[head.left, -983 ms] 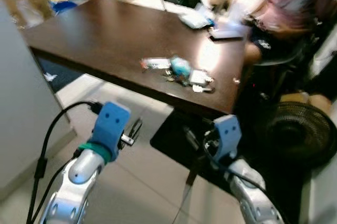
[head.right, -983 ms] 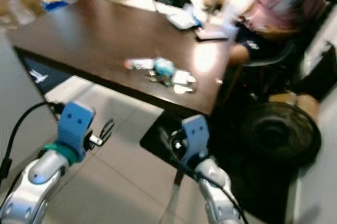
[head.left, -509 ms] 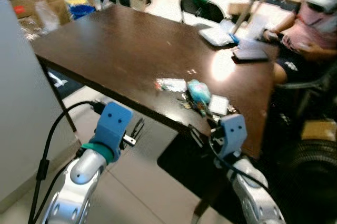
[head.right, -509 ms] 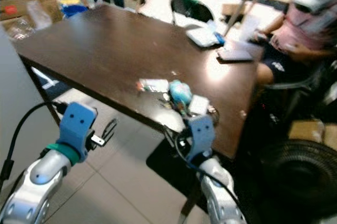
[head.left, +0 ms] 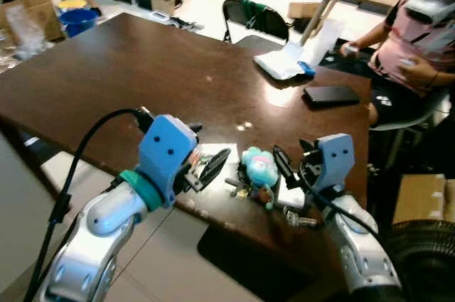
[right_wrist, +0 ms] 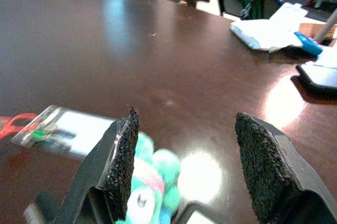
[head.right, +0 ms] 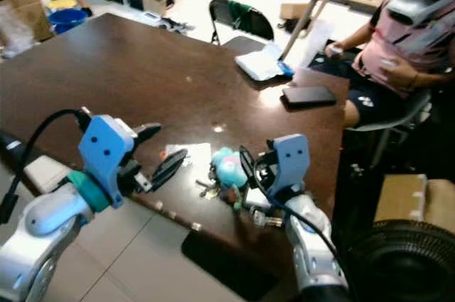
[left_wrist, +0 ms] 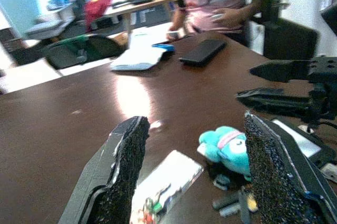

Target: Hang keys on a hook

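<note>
Left pincer hovered spread wide, empty, over the desk edge beside a clear card sleeve. Keys with a teal plush charm lay near the desk's front edge, between both arms — not yet grasped. Right pincer gaped, holding nothing, just beside them, likely lined up to pick.

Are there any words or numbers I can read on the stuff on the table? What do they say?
None can be read.
Clear card beside the keys: has a print, too blurred to read.
White papers: no readable text.
Black phone: blank dark surface.
Teal plush toy: no writing.
</note>
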Controlling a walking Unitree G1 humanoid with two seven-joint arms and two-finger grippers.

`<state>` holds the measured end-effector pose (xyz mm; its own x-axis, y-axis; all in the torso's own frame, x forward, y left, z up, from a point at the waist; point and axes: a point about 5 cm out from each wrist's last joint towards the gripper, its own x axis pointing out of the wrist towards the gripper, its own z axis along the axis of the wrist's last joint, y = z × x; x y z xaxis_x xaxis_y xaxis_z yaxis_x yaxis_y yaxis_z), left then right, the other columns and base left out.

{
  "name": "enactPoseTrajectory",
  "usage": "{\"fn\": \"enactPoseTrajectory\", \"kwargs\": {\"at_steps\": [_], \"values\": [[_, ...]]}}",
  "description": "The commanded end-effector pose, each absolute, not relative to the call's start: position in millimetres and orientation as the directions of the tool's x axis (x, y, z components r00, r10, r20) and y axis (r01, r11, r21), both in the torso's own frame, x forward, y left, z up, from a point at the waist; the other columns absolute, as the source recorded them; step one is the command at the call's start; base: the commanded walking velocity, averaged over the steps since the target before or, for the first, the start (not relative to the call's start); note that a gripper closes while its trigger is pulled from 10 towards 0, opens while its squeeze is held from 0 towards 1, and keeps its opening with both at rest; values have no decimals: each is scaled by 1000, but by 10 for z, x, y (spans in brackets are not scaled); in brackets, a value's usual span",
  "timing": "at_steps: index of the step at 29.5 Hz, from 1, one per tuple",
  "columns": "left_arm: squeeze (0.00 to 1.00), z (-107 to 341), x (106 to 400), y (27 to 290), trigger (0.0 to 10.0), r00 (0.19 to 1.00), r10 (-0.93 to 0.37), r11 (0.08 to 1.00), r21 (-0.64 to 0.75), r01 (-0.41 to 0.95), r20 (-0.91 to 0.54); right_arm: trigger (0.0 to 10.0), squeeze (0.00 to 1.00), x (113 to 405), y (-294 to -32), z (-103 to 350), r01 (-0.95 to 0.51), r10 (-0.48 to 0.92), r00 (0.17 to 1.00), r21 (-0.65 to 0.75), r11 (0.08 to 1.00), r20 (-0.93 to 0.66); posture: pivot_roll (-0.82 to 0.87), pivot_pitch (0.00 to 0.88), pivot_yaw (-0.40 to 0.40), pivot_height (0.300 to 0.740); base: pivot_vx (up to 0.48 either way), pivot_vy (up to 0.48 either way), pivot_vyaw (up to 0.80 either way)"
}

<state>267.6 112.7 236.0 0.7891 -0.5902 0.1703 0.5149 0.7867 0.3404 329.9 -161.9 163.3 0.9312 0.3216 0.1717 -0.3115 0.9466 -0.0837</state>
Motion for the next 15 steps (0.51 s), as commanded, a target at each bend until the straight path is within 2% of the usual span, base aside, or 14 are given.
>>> {"fn": "enactPoseTrajectory", "kwargs": {"at_steps": [1, 4, 7, 8, 10, 11, 12, 15], "values": [[0, 2219, 2664, 1122, 10000, 793, -602, 769, 337, 543, 96, 10000, 0, 3271, -1582, 1529, -318, 325, 935, -69, 945, 143, 38, 90, 70, 740, 0, 0, -425], [0, 2164, 2660, 1124, 10000, 793, -606, 762, 337, 553, 68, 10000, 0, 3265, -1571, 1520, -317, 324, 935, -68, 946, 141, 39, 90, 70, 740, 0, 0, 0], [0, 2058, 2626, 1133, 10000, 768, -640, 714, 362, 600, -10, 10000, 0, 3266, -1567, 1517, -317, 324, 935, -71, 946, 142, 40, 91, 71, 740, 0, 0, 0], [0, 1998, 2587, 1149, 10000, 739, -670, 665, 389, 638, -69, 10000, 0, 3273, -1579, 1522, -318, 326, 935, -76, 945, 143, 39, 90, 70, 740, 0, 0, 0], [0, 1998, 2587, 1149, 10000, 739, -670, 665, 389, 638, -69, 10000, 0, 3273, -1579, 1522, -318, 326, 935, -76, 945, 143, 39, 90, 70, 740, 0, 0, 0], [0, 1923, 2507, 1212, 10000, 687, -707, 581, 415, 701, -170, 10000, 0, 3277, -1596, 1528, -334, 346, 928, -97, 937, 140, 40, 92, 73, 740, 0, 0, 0], [0, 1904, 2471, 1245, 10000, 666, -717, 551, 418, 722, -205, 10000, 0, 3275, -1601, 1529, -346, 359, 923, -110, 932, 137, 40, 92, 73, 740, 0, 0, 0], [0, 1873, 2415, 1311, 10000, 646, -718, 519, 419, 746, -261, 10000, 0, 3251, -1585, 1517, -386, 404, 906, -149, 911, 126, 43, 94, 76, 740, 0, 0, 0]]}}
